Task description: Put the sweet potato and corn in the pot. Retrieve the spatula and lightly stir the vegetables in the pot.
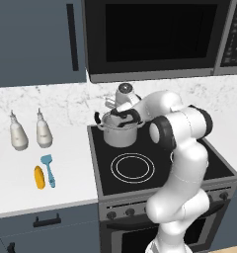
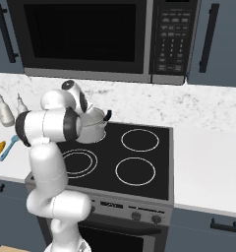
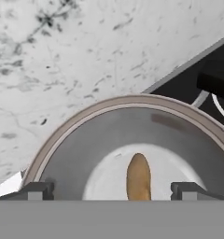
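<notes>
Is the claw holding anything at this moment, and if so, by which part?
Nothing is held. The claw hangs open over the pot, with the sweet potato lying loose on the pot's floor.

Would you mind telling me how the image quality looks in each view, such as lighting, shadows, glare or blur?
Left base view: flat, even rendered light, soft resolution, the shiny steel stockpot without harsh glare. Right base view: equally even, the dark stovetop matte with crisp burner rings. Hand view: slightly blurry and pixelated; the brown-orange tuber lies on the pot's pale floor between the open gripper's tips, with a soft shadow along the inner wall.
</notes>
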Motion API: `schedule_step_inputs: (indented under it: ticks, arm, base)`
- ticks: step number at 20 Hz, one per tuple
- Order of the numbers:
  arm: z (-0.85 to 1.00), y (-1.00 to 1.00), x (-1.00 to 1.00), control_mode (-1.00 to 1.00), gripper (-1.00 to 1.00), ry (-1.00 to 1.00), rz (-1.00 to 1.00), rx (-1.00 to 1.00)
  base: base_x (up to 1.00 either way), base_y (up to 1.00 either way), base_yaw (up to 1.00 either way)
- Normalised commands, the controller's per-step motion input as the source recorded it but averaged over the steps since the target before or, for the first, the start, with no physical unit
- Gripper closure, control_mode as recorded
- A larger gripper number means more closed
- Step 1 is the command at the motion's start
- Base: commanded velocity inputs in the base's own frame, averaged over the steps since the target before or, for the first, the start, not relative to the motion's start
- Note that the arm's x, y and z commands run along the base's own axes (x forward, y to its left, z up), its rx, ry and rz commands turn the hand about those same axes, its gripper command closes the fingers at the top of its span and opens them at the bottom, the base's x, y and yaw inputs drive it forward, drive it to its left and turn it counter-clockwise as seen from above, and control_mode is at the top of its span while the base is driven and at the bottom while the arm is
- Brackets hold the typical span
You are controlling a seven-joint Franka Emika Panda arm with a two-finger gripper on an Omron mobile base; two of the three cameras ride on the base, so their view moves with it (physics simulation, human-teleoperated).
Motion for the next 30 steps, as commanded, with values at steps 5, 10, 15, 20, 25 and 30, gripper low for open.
schedule_step_inputs:
  ticks: [5, 10, 15, 20, 25, 30]
  arm:
    - [0.06, -0.04, -0.37, -1.00, -1.00, -0.07, 0.00, 0.00]
    - [0.38, -0.01, -0.50, -1.00, -1.00, -0.03, -0.03, 0.00]
    - [0.28, 0.00, -0.64, -1.00, -1.00, -0.01, -0.01, 0.00]
    - [0.31, -0.04, -0.72, -1.00, -1.00, 0.00, 0.00, 0.00]
    - [0.00, -0.14, -0.10, -1.00, -1.00, -0.02, 0.00, 0.04]
    - [0.06, 0.12, -0.78, -1.00, -1.00, -0.01, 0.11, 0.01]
  base:
    - [0.00, 0.00, 0.00]
    - [0.00, 0.00, 0.00]
    - [0.00, 0.00, 0.00]
    - [0.00, 0.00, 0.00]
    - [0.00, 0.00, 0.00]
    - [0.00, 0.00, 0.00]
